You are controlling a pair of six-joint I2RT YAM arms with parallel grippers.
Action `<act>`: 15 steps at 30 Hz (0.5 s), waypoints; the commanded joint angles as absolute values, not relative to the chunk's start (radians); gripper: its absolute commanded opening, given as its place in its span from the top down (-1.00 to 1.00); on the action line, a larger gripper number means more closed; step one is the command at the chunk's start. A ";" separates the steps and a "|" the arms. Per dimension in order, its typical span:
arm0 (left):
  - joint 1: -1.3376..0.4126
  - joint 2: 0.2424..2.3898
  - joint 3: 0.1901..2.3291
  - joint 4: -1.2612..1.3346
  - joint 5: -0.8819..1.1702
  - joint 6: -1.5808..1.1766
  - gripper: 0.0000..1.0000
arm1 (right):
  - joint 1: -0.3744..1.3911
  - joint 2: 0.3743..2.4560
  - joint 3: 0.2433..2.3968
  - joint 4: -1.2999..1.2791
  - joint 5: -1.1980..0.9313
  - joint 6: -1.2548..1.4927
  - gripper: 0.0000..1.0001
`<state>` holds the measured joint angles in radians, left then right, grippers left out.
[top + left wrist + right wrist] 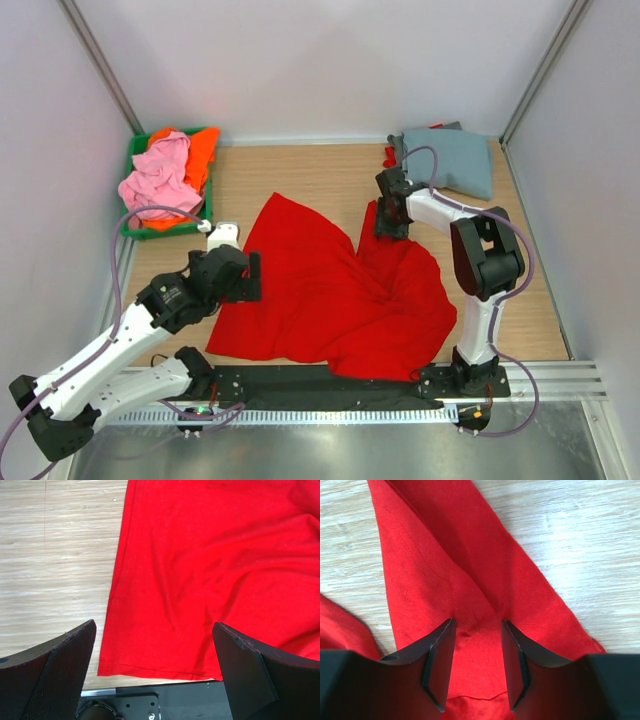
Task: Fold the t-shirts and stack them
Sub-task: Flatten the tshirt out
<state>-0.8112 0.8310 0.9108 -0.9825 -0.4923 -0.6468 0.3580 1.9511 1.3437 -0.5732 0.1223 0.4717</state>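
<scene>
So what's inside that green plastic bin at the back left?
The green plastic bin holds a crumpled pink cloth shirt lying over an orange cloth shirt. Anything beneath them is covered.

One camera is looking down from high up behind the arms, seeing the whole table (330, 165). Two wrist cameras are looking down from very close. All three are seeing the red t-shirt (330, 290) (210, 575) (445, 575).
</scene>
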 commanded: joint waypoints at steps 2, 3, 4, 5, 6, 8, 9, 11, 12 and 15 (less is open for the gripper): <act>-0.807 0.819 0.911 -0.946 -0.489 -0.637 -0.99 | 0.348 1.953 1.373 -0.529 0.109 0.459 0.10; -0.807 0.821 0.911 -0.946 -0.492 -0.638 -0.99 | 0.347 1.953 1.371 -0.528 0.110 0.456 0.13; -0.808 0.821 0.911 -0.950 -0.492 -0.638 -0.99 | 0.345 1.954 1.371 -0.526 0.110 0.457 0.15; -0.807 0.821 0.910 -0.950 -0.494 -0.638 -0.99 | 0.342 1.954 1.371 -0.528 0.110 0.454 0.20; -0.807 0.824 0.911 -0.948 -0.494 -0.640 -0.99 | 0.341 1.954 1.371 -0.525 0.107 0.454 0.26; -0.807 0.824 0.911 -0.950 -0.497 -0.641 -0.99 | 0.339 1.953 1.370 -0.526 0.101 0.454 0.34; -0.807 0.827 0.911 -0.951 -0.497 -0.641 -0.99 | 0.339 1.951 1.368 -0.525 0.097 0.453 0.43; -0.807 0.828 0.911 -0.951 -0.499 -0.643 -0.99 | 0.339 1.945 1.367 -0.528 0.087 0.449 0.57; -0.807 0.831 0.913 -0.951 -0.499 -0.643 -0.99 | 0.339 1.942 1.367 -0.528 0.086 0.445 0.66; -0.798 0.848 0.919 -0.953 -0.494 -0.644 -0.99 | 0.339 1.924 1.368 -0.535 0.077 0.436 0.91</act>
